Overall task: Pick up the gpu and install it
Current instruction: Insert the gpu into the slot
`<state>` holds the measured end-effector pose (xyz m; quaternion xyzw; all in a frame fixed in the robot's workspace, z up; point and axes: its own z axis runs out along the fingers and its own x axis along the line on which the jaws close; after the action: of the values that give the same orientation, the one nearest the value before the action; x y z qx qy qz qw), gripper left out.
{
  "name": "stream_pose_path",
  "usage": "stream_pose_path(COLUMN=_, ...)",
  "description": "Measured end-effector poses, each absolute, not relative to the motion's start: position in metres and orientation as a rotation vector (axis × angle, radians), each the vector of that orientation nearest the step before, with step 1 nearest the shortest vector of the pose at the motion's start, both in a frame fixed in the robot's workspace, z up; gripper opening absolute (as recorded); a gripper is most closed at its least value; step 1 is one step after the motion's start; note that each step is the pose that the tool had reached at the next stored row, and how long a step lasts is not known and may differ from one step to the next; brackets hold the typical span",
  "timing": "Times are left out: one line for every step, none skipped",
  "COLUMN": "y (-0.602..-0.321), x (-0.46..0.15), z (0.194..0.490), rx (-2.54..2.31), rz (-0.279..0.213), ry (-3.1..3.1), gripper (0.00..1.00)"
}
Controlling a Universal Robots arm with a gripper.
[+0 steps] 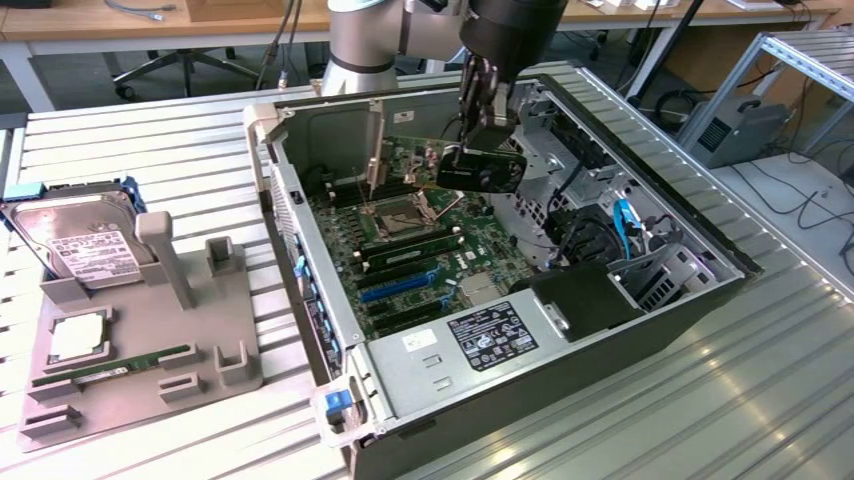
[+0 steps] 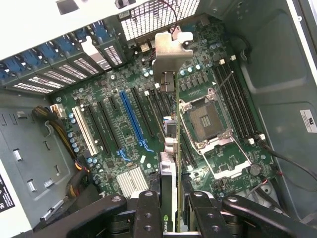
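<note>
The gripper (image 2: 171,201) is seen clamped on the gpu (image 2: 168,171), its two dark fingers (image 2: 148,210) pressed against the opposite faces of the card, which is viewed edge-on between them. From the grip the card runs away across the board, and its silver end bracket (image 2: 168,54) is found at the far end, close to the perforated rear wall (image 2: 148,20) of the case. The gpu is held inside the open computer case (image 1: 534,400), over the green motherboard (image 2: 114,89), along a line between the row of expansion slots and the CPU socket (image 2: 205,119). The blue slot (image 2: 132,116) is left uncovered to one side of the card. Whether the card's lower edge touches a slot cannot be told. In the exterior view the gripper (image 1: 454,160) is seen lowered into the far part of the case, with the gpu (image 1: 404,165) held on edge between its fingers. Outside the case, at the exterior view's left, a grey holder (image 1: 134,390) is laid on the ribbed metal table (image 1: 694,400). A hard drive (image 1: 83,245) is propped at the holder's far end, and a narrow green memory stick (image 1: 114,365) is stood on edge nearer the front.
</note>
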<state>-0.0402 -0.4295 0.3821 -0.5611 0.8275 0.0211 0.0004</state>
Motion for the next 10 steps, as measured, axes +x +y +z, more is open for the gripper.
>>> stream_pose_path(y=-0.4294, x=-0.0401, z=0.3821, rx=-1.764, rz=0.066, ry=2.598, gripper=0.27)
stream_pose_path(y=-0.4295, x=-0.0401, z=0.3821, rx=-1.766, rz=0.066, ry=2.596, gripper=0.27)
stream_pose_path(y=-0.4294, x=-0.04, z=0.3821, rx=-1.769, rz=0.066, ry=2.595, gripper=0.27)
stream_pose_path(y=-0.4295, x=-0.04, z=0.3821, rx=-1.771, rz=0.066, ry=2.593, gripper=0.27)
stream_pose_path(y=-0.4295, x=-0.04, z=0.3821, rx=-1.773, rz=0.066, ry=2.592, gripper=0.27)
stream_pose_path(y=-0.4295, x=-0.0399, z=0.3821, rx=-1.775, rz=0.066, ry=2.591, gripper=0.27)
stream_pose_path(y=-0.4295, x=-0.0399, z=0.382, rx=-1.777, rz=0.066, ry=2.589, gripper=0.27)
stream_pose_path(y=-0.4295, x=-0.0398, z=0.382, rx=-1.779, rz=0.066, ry=2.588, gripper=0.27)
stream_pose_path(y=-0.4295, x=-0.0398, z=0.382, rx=-1.781, rz=0.066, ry=2.586, gripper=0.27)
stream_pose_path(y=-0.4295, x=-0.0397, z=0.382, rx=-1.784, rz=0.066, ry=2.585, gripper=0.27)
